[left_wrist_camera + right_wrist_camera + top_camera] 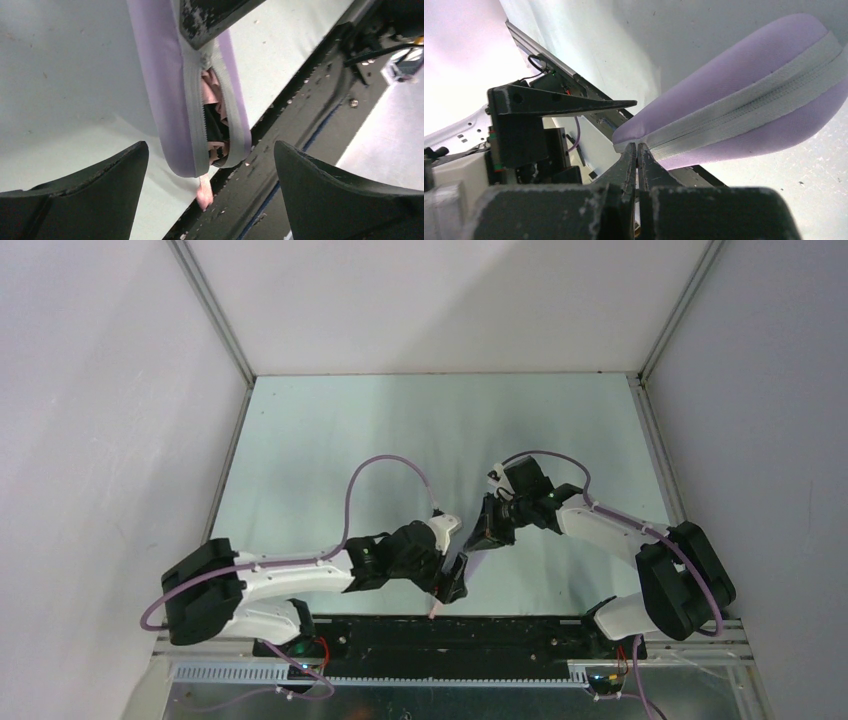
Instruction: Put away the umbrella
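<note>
Your umbrella [216, 125] sits inside the lilac case [160, 75], and it shows only through the unzipped stretch at the lower end. There you see crumpled pink fabric with black folds between the pale grey zipper [192, 100] tapes. A pink strap [204, 192] hangs out past the case's rounded tip.

That tip is just short of the near edge of the table [330, 440], close to the black rail [500, 630], so room is tight there. The tabletop beyond the arms lies open up to the white walls.

Your left gripper [210, 145] stands wide apart, one finger on each side of the case end and touching neither. Your right gripper [637, 147] is pressed fully together with its tips at the zipper line. You cannot tell whether they pinch a pull.
</note>
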